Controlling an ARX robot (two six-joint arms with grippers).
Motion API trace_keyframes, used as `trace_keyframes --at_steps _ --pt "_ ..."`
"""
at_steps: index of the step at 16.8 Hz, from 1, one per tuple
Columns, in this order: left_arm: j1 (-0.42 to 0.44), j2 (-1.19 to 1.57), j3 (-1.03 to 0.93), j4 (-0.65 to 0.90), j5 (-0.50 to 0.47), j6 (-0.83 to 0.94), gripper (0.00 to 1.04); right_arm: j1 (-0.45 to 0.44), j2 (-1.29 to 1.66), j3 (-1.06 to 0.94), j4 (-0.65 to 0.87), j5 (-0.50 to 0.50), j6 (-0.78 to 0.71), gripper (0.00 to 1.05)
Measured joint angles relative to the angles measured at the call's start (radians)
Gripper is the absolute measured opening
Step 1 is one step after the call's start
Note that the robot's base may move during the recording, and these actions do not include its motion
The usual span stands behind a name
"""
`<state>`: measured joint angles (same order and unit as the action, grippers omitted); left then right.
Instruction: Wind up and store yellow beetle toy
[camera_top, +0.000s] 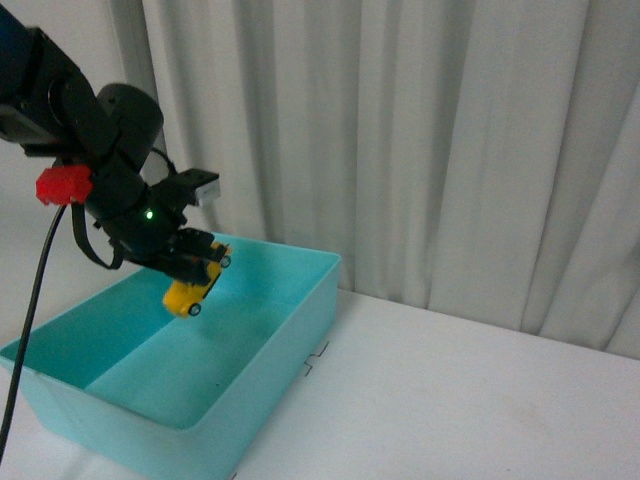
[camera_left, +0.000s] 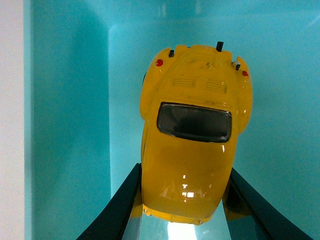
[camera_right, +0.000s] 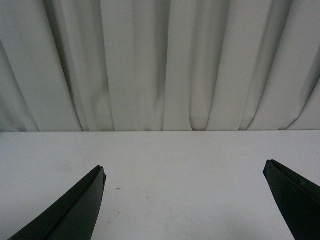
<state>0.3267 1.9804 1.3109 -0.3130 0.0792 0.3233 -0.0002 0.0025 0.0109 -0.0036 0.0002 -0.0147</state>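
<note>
The yellow beetle toy (camera_top: 194, 290) hangs nose-down over the inside of a turquoise bin (camera_top: 290, 340), clamped between the dark fingers of my left gripper (camera_top: 192, 262). In the left wrist view the yellow beetle toy (camera_left: 192, 130) fills the middle, with its dark window and red tail lights facing the camera and the bin floor (camera_left: 65, 125) behind it. The left gripper (camera_left: 185, 185) is shut on the toy's sides. My right gripper (camera_right: 185, 172) is open over bare white table, with nothing between its fingers (camera_right: 80, 205). The right arm does not show in the front view.
The turquoise bin stands on a white table (camera_top: 470, 400) at the left, its near wall (camera_top: 150, 435) close to the table's front. A black cable (camera_top: 30, 320) hangs from the left arm beside the bin. Grey curtains (camera_top: 420, 140) close the back.
</note>
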Motion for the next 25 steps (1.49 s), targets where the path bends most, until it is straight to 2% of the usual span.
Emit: trace_keyframes --at_steps 2,5,8,12,13,17,19,20,24,25 --pt "0.000 0.062 0.001 0.005 -0.024 -0.023 0.39 0.000 0.000 0.000 0.000 0.000 0.000 0.98" --pt "-0.060 0.118 0.016 0.046 -0.078 -0.028 0.39 0.000 0.000 0.000 0.000 0.000 0.000 0.98" --pt "-0.063 0.156 0.011 0.063 -0.151 -0.002 0.39 0.000 0.000 0.000 0.000 0.000 0.000 0.98" --pt "-0.061 0.157 0.007 0.062 -0.140 0.017 0.39 0.000 0.000 0.000 0.000 0.000 0.000 0.98" --pt "-0.060 0.159 0.008 0.055 -0.133 0.019 0.49 0.000 0.000 0.000 0.000 0.000 0.000 0.98" --pt "-0.055 0.168 0.013 0.046 -0.103 0.021 0.76 0.000 0.000 0.000 0.000 0.000 0.000 0.98" --pt "-0.051 0.167 0.021 0.043 -0.074 0.021 0.95 0.000 0.000 0.000 0.000 0.000 0.000 0.98" --pt "-0.049 0.164 0.023 0.045 -0.064 0.021 1.00 0.000 0.000 0.000 0.000 0.000 0.000 0.98" --pt "-0.047 0.052 0.019 0.104 -0.010 0.025 0.98 0.000 0.000 0.000 0.000 0.000 0.000 0.98" --pt "-0.051 -0.023 0.015 0.101 0.029 0.025 0.98 0.000 0.000 0.000 0.000 0.000 0.000 0.98"
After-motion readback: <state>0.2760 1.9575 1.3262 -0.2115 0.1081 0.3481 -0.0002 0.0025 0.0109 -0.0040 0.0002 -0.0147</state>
